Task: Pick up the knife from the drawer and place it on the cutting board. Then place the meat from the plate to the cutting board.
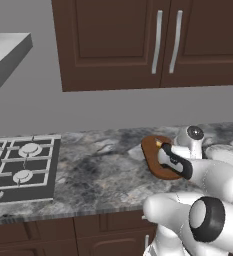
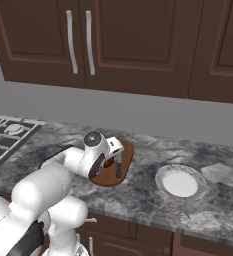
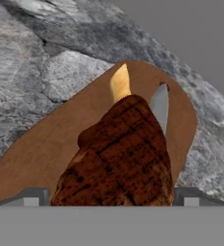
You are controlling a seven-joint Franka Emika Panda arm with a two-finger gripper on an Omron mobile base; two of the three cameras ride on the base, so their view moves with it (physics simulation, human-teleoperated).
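The gripper (image 3: 111,199) stood wide open around the dark reddish-brown meat lump (image 3: 120,153), lying on the oval wooden cutting board (image 3: 46,144) beside the silver-bladed knife (image 3: 159,108). The right base view showed the empty round white plate (image 2: 180,182).

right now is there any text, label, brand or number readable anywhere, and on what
None: no words, labels, brands or numbers can be read in any view.
The reddish-brown wooden oval cutting board, the dark reddish-brown meat with a pale bone tip, the silver-grey knife blade and the round white plate are all unmarked.
The dark brown cabinet doors, the marbled grey counter and the gas hob carry no markings either.
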